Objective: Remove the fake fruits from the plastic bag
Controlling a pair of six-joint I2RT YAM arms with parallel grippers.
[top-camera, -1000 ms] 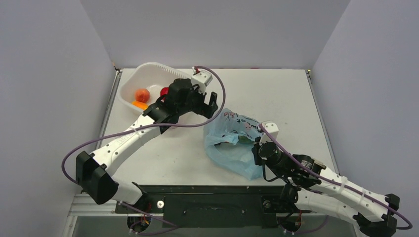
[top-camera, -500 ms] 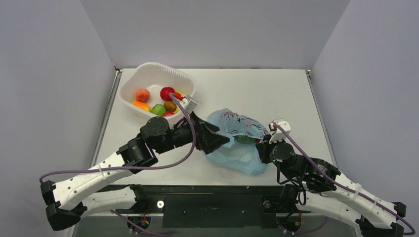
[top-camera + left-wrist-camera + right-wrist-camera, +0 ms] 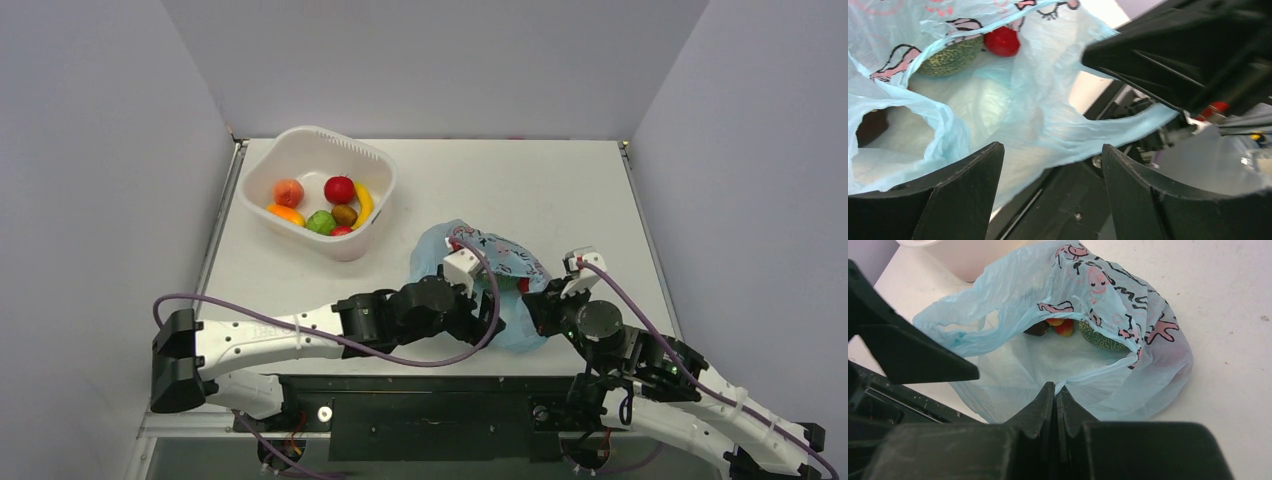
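The light-blue plastic bag (image 3: 478, 262) lies at the table's front, its mouth open toward the arms. In the right wrist view the bag (image 3: 1013, 300) holds a dark green ribbed gourd (image 3: 1100, 337), a red-orange piece (image 3: 1063, 326) and a dark brown piece (image 3: 1037, 329). The left wrist view shows the gourd (image 3: 950, 57) and a red ball (image 3: 1002, 41) inside. My right gripper (image 3: 1055, 388) is shut on the bag's near rim; it also shows in the top view (image 3: 533, 303). My left gripper (image 3: 1053, 152) is open and empty at the bag's near left edge (image 3: 488, 312).
A white tub (image 3: 316, 130) stands at the back left. It holds a red apple (image 3: 339, 189), a yellow banana (image 3: 364, 203) and several other small pieces. The table's front edge and black base rail lie just below both grippers.
My left arm has swung from the tub down to the bag's near edge, gripper open. My right gripper has risen slightly, still pinching the bag's rim.
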